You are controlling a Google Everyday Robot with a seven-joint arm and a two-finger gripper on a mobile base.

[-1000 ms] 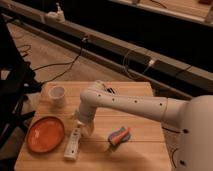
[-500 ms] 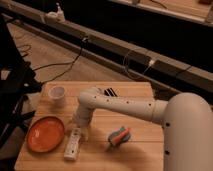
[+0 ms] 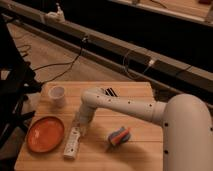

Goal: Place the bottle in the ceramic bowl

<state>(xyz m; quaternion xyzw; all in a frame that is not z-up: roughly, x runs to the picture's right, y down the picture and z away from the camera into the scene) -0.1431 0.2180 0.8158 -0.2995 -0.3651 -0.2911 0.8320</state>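
Observation:
The white bottle (image 3: 72,143) lies on the wooden table (image 3: 140,155), just right of the ceramic bowl (image 3: 45,134), its long axis running front to back. The orange-brown bowl sits at the table's front left with nothing in it. My gripper (image 3: 80,125) hangs from the white arm and is down at the bottle's far end, right above or touching it. The arm hides the contact point.
A small whitish cup (image 3: 57,96) stands at the back left of the table. A black bar (image 3: 109,92) lies at the back, partly behind the arm. An orange-and-blue-grey object (image 3: 119,136) lies right of the bottle. Cables run over the floor behind.
The arm has moved down, lowering my gripper to the bottle's far end. The bottle and the bowl have not moved.

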